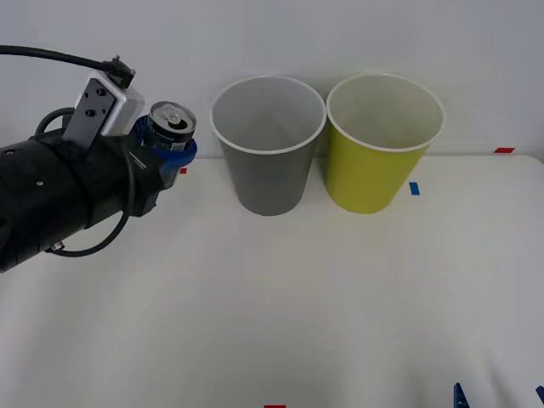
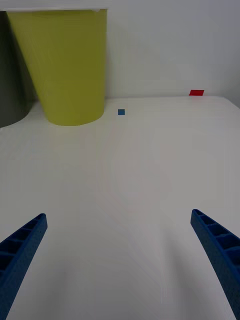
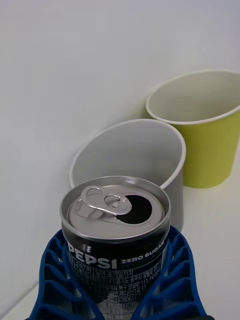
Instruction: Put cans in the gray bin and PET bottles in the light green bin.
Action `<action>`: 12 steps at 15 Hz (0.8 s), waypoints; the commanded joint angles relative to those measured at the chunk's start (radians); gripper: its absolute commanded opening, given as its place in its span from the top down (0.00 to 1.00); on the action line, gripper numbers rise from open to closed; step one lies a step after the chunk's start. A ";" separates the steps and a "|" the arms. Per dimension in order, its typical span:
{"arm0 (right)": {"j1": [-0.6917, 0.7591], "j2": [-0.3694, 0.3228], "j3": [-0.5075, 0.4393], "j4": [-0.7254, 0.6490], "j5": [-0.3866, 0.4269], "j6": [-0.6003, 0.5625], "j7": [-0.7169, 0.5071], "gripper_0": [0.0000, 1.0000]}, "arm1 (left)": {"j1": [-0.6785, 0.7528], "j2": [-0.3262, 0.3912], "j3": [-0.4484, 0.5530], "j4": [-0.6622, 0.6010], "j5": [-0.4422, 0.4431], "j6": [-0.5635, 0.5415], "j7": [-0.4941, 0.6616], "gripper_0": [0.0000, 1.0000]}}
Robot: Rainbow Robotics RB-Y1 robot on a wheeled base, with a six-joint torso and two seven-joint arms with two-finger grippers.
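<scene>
One opened black-and-silver metal can, clamped upright in the left gripper, hangs at nine o'clock of the tall gray plastic bin; releasing early would drop it outside. The right gripper idles, spread wide.

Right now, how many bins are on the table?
2. The gray bin stands at the back; the light green bin is beside it, on the robot's right. Nothing hidden that I can tell.

the left claw clasps an upright black pepsi can, its opened top showing. beyond it stands the gray bin, with the light green bin just beside.
</scene>
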State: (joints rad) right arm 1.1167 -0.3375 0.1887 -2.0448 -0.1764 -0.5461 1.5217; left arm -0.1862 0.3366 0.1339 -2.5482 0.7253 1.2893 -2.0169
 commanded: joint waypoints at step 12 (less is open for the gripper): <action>0.000 0.000 0.000 0.000 0.000 0.000 0.000 0.00 | -0.431 -0.037 -0.227 0.465 -0.164 -0.228 0.351 1.00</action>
State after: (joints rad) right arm 1.1167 -0.3375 0.1887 -2.0448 -0.1764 -0.5461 1.5217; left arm -0.5916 0.2894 -0.0680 -2.1145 0.5716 1.0947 -1.6998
